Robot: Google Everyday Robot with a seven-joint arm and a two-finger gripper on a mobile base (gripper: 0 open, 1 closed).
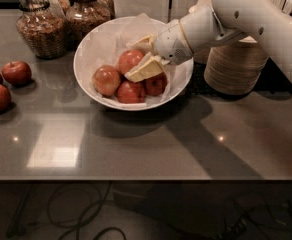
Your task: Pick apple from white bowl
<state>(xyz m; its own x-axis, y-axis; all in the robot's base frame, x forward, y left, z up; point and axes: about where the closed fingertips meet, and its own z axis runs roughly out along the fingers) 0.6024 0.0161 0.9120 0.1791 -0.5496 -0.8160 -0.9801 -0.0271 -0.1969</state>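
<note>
The hand (134, 59) sits inside the white bowl (92, 46) on the worktop (136, 144), fingers spread either side of the apple (127, 62).

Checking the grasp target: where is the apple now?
Camera view, upper centre: the apple lies in the white bowl behind the other apples, the gripper right at it.

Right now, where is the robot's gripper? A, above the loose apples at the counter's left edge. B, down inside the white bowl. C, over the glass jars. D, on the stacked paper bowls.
B: the gripper is down inside the white bowl, within its rim.
</note>
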